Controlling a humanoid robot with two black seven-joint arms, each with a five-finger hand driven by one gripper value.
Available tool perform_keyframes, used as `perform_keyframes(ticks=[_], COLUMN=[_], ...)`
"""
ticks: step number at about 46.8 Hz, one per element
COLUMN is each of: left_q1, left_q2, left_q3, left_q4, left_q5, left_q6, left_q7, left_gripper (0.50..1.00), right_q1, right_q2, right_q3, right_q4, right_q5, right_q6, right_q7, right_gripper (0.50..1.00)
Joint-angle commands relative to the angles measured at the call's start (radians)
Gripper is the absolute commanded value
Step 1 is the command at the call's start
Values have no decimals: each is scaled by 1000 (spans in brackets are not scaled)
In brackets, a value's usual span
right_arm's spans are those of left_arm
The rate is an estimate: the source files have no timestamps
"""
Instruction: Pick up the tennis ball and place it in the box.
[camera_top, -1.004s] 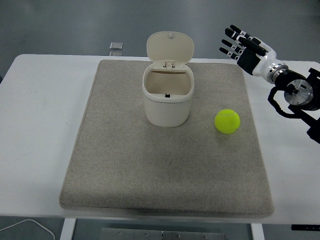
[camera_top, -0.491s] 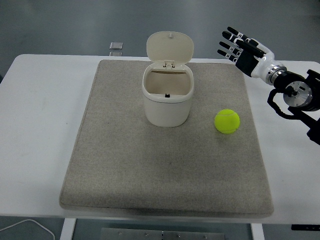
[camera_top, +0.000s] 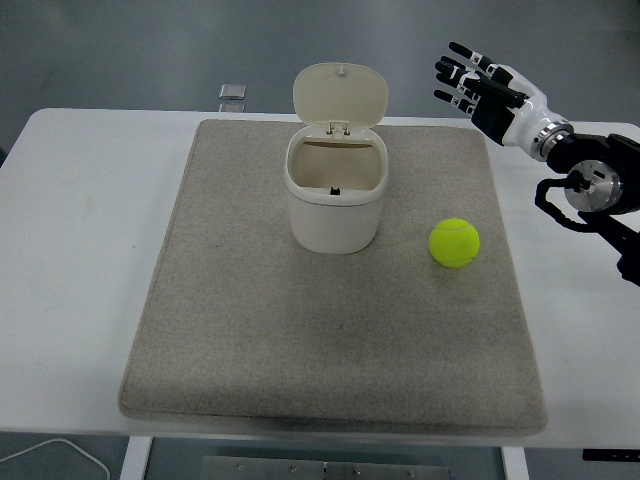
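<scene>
The white desk carries a grey felt-like mat, coarse and matte with rounded corners, covering most of its middle. A small grey square object lies past the desk's far edge, beyond the mat's far left corner; what it is cannot be told. Near the mat's far centre stands the box, a cream, smooth plastic bin with rounded walls and its hinged lid tipped up and back, so the mouth is clear. To its right, well apart, the tennis ball rests on the mat, fuzzy, round and bright yellow-green. Farther right, the right hand has hardly moved over the last second, and hovers above the mat's far right corner with its fingers spread wide, holding nothing. The grasp is therefore not begun; the hand must come down toward the ball.
</scene>
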Motion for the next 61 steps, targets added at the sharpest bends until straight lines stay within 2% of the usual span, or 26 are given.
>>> perform_keyframes(ticks=[1,12,30,42,55,61], left_q1=[0,0,0,0,0,0], left_q2=[0,0,0,0,0,0], left_q3=[0,0,0,0,0,0], left_q4=[0,0,0,0,0,0], left_q5=[0,0,0,0,0,0], left_q6=[0,0,0,0,0,0], left_q7=[0,0,0,0,0,0], left_gripper=[992,992,992,992,992,992], right_q1=[0,12,12,14,25,45], right_q2=[-5,-20,-23,-35,-71,-104], right_q3=[-13,-18,-21,-113,-122,-156], right_q4=[0,0,2,15,20,60], right_q5=[-12,-132,-345,-446,-621,-710], right_q6=[1,0,26,27,73,83], right_q7=[1,37,58,92,92,92], right_gripper=[926,926,926,924,924,924])
